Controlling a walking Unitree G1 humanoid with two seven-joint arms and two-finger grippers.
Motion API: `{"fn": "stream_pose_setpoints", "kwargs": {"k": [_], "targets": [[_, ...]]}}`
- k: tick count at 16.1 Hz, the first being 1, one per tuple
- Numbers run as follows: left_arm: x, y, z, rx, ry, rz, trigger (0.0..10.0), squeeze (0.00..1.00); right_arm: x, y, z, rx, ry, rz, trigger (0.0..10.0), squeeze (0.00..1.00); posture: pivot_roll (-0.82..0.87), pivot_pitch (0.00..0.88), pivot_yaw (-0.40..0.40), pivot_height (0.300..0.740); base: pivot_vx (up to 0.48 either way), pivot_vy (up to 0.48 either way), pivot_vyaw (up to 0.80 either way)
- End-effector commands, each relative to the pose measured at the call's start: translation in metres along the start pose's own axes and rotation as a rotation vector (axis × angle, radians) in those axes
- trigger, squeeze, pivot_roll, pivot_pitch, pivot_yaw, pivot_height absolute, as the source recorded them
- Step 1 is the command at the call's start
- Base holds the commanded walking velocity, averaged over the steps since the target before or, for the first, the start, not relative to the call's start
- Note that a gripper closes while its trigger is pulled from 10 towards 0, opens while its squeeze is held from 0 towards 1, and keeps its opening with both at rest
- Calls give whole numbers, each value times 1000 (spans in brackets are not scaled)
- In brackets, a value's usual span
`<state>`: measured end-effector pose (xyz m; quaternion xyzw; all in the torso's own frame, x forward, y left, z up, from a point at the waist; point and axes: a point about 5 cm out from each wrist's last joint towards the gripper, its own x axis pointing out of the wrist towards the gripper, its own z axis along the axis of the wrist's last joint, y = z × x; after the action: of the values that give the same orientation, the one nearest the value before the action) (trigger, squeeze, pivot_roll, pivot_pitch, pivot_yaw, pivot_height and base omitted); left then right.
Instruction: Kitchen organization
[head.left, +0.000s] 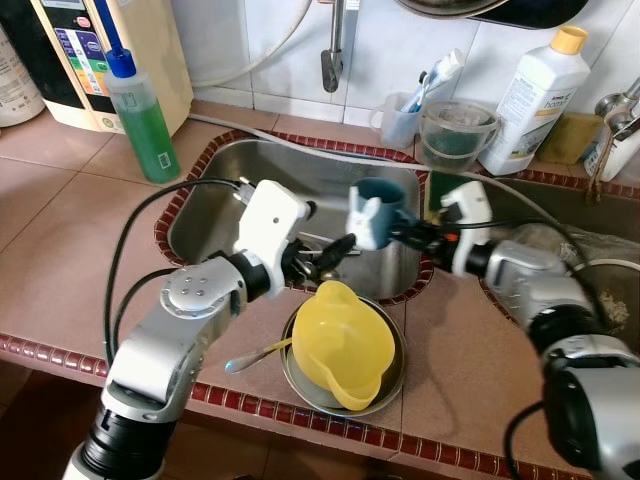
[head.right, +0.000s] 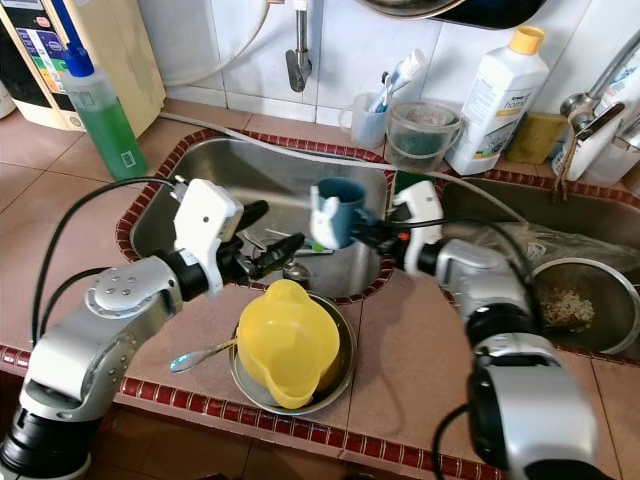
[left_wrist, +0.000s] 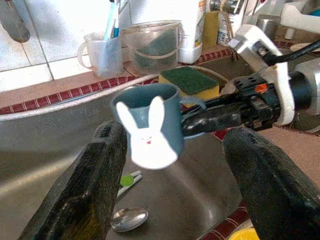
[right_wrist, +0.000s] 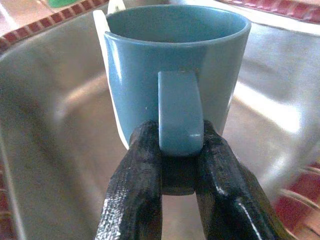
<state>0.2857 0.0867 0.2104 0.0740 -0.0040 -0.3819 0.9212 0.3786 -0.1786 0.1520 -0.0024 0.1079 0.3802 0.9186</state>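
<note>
The right tool (right_wrist: 177, 165) is clenched on the handle of the blue ceramic mug with a white rabbit face (head.left: 375, 212), holding it upright over the steel sink (head.left: 215, 190), likely for handover; the left tool (left_wrist: 175, 185) waits spread wide beside it.

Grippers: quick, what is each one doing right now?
Left gripper: open, empty, over the sink.
Right gripper: shut on the blue ceramic bunny mug, by its handle.

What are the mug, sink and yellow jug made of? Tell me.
Mug: likely glazed ceramic; thick smooth blue wall with a soft sheen. Sink: stainless steel, brushed grey with bright reflections. Jug: apparently plastic; thin, evenly coloured, slightly translucent.
</note>
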Motion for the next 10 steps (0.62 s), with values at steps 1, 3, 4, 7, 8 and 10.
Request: {"fn": "stream_pose_setpoints", "kwargs": {"k": [1,3,4,7,8,10], "targets": [[-2,-2,3,4,-5,-8,10000,0,3,1,8,-26,-14,18,10000,0,-19,137,-33,740,0,0,0],[-3,-5,0,-6,8,-16,10000,0,8,6,9,-24,-16,41,10000,0,-16,148,-32,740,0,0,0],[-3,-6,-1,-6,11,-19,10000,0,10,7,9,-18,-18,45,10000,0,-15,151,-32,740,0,0,0],[-4,-7,-1,-13,15,-25,10000,0,11,7,8,-12,-10,42,10000,0,-12,154,-33,740,0,0,0],[-4,-7,-1,-14,16,-25,10000,0,11,7,7,0,-11,40,10000,0,-11,154,-33,740,0,0,0],[-4,-6,-1,-13,18,-21,10000,0,10,6,7,22,-16,35,10000,1000,-10,153,-33,740,0,0,0]]}}
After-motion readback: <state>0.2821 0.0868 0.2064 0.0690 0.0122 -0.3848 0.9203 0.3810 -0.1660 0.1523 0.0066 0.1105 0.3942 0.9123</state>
